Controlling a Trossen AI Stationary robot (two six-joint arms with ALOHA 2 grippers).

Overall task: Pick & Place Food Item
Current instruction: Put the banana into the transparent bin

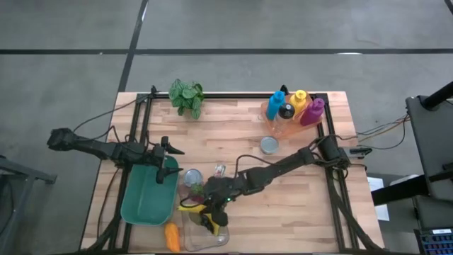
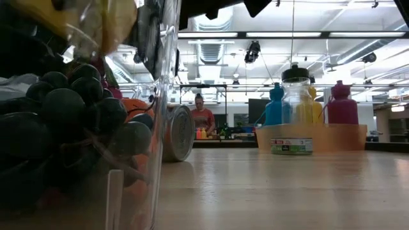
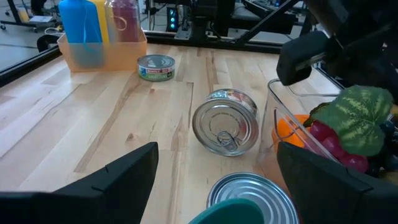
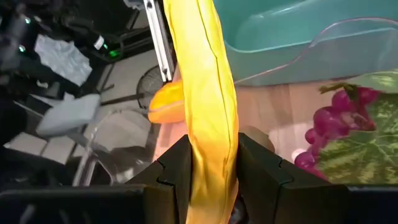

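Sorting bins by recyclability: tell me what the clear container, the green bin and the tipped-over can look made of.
Clear container: transparent, glossy, thin-walled, probably rigid plastic. Green bin: opaque teal, smooth with a soft sheen and rounded corners, likely moulded plastic. Tipped-over can: bright silvery metal, ribbed end with a pull ring, paper label around its side.

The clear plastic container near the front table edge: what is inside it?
The clear plastic container holds purple grapes with a green leaf and something orange. Its bottom is partly hidden.

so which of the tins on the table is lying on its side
The silver tin beside the clear container, its pull-tab end facing the left wrist camera. The small labelled tin near the bottle tray stands upright, as does the tin nearest the left gripper.
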